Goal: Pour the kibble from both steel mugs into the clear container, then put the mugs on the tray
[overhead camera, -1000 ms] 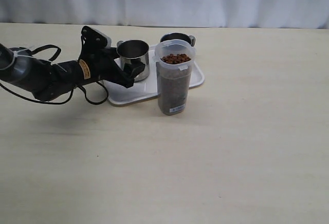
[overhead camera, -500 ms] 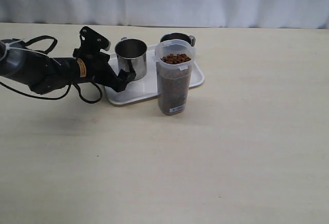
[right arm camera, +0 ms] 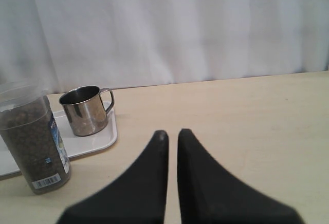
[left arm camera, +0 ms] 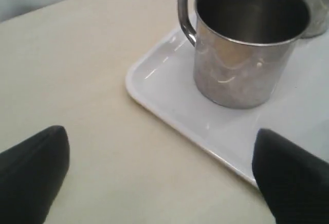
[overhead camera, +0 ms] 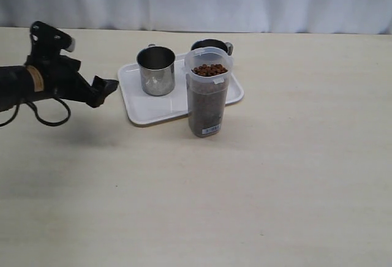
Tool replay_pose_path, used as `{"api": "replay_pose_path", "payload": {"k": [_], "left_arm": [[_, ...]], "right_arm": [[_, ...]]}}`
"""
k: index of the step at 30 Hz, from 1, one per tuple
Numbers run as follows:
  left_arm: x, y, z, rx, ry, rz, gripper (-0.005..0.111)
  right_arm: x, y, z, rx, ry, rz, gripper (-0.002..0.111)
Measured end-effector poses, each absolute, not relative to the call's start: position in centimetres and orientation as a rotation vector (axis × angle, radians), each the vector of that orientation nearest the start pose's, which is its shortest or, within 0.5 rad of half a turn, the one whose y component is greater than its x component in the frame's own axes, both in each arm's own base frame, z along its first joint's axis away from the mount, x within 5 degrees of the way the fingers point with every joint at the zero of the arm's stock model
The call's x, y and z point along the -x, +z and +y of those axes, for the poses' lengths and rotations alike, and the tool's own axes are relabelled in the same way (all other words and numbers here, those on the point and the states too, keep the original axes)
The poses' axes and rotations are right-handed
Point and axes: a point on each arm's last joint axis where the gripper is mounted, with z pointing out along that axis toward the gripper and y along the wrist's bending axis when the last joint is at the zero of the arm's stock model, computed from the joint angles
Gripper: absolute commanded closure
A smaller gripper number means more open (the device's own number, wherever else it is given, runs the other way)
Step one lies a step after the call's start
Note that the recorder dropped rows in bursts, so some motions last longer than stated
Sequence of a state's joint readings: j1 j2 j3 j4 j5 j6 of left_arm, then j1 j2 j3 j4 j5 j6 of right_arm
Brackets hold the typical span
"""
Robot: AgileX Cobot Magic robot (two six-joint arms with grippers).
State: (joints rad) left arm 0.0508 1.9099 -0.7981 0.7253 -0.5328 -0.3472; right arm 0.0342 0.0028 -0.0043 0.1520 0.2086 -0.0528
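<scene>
**A:** Exterior first. Where is your left end effector (overhead camera: 103, 88)?

**B:** Over the bench (overhead camera: 257, 193), jaws spread, holding nothing. The near mug (overhead camera: 156, 71) stands upright on the tray (overhead camera: 138, 115), at its 2 o'clock and apart from it. The far mug (overhead camera: 211, 45) sits at 12 o'clock from the container (overhead camera: 208, 105), which is full of kibble (overhead camera: 209, 70).

**A:** Left wrist?

**B:** You see both fingers (left arm camera: 31, 172) wide and the near mug ahead, untouched, its axis vertical.

**A:** Right wrist?

**B:** Your right end effector (right arm camera: 172, 134) is pinched shut and empty, well apart from the tray. Your left arm is nearer. I judge both mugs are placed, so nothing needs reaching.
</scene>
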Motion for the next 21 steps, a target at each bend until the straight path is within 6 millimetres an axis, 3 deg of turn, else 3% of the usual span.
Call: {"api": "replay_pose_path", "payload": {"k": [8,14,17,21], "left_arm": [[-32.3,16.7,0.1,-0.329,-0.171,2.023,0.007],[-31.2,18.0,0.2,-0.181,-0.231,2.062,0.008],[-30.8,17.9,0.8,-0.045,-0.219,2.141,0.029],[-30.1,18.0,1.4,0.071,-0.18,2.204,0.077]], "right_arm": [[-5.6,19.6,0.5,-0.029,0.124,1.69,0.103],[-5.6,19.6,0.5,-0.029,0.124,1.69,0.103],[-5.6,19.6,0.5,-0.029,0.124,1.69,0.103],[-5.6,19.6,0.5,-0.029,0.124,1.69,0.103]]}}
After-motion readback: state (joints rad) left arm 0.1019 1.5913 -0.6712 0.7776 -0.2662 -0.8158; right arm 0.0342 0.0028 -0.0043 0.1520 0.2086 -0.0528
